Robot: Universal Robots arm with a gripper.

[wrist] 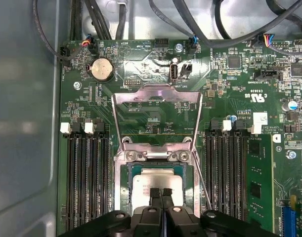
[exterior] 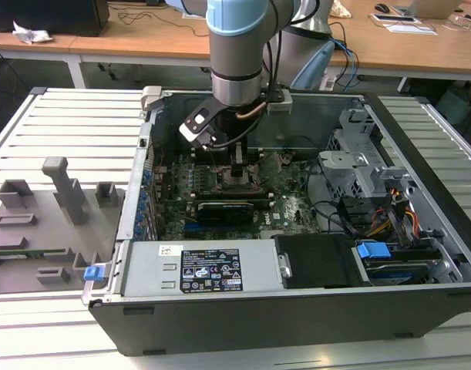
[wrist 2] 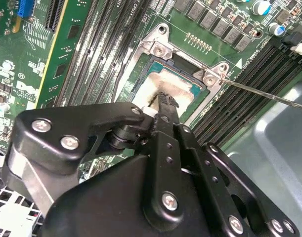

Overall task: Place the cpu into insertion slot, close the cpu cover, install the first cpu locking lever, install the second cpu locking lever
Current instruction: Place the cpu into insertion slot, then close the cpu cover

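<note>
Step in hand: placement. cpu (wrist: pixel 153 178) seated in insertion slot (wrist: pixel 125 183), apparently flush. gripper (wrist: pixel 160 193) fingers pressed together, tips at chip top. cpu cover (wrist: pixel 155 94) stands open; closing judged to need gripper cleared.

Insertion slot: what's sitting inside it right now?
The cpu lies flat inside the insertion slot, silvery top up; the cpu cover is flipped open. The shut gripper covers part of the chip, and the pin grid underneath is hidden.

Silvery cpu (wrist: pixel 153 178) seated in insertion slot (wrist: pixel 125 192); cpu cover (wrist: pixel 158 95) hinged open.
</note>
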